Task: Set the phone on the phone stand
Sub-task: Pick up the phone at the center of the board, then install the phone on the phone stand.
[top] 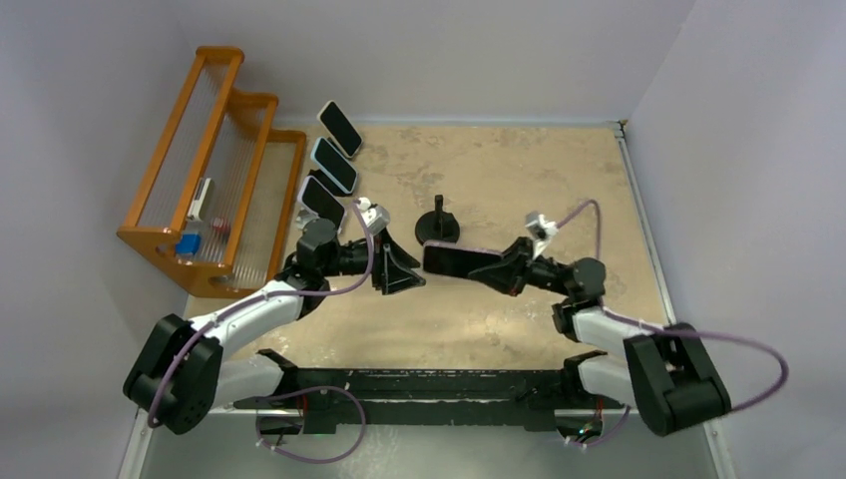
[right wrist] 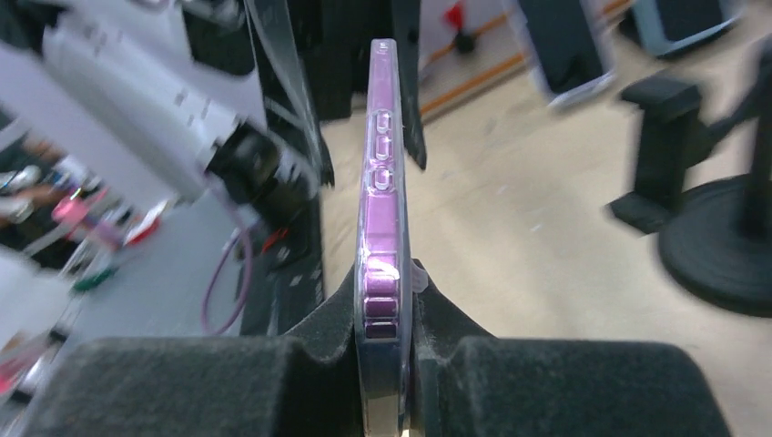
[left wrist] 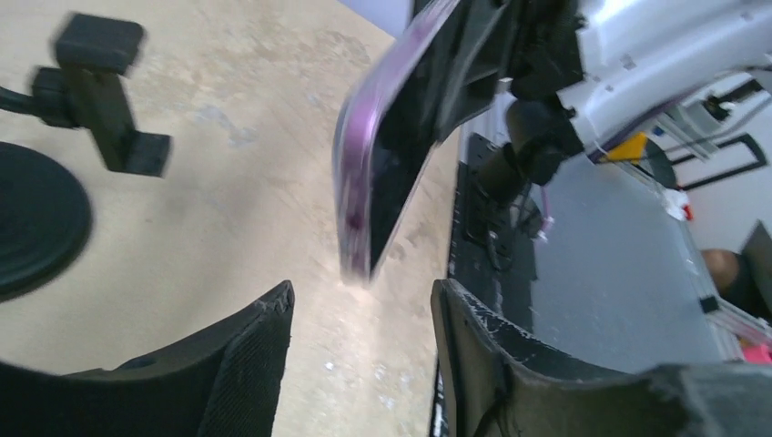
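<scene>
Top external view: the right hand [top: 491, 265] clamps one end of the purple-cased, dark-screened phone [top: 454, 259] above the tan bench [top: 529, 170]. The left hand [top: 409, 270], fingers spread, faces the phone's free end without touching it. The black round-based phone stand [top: 438, 228] sits just behind the phone. Three other phones [top: 334, 166] in a row and an orange wooden rack [top: 214, 170] stand at the far left.

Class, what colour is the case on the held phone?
Purple phone case, best seen in right wrist view.
</scene>
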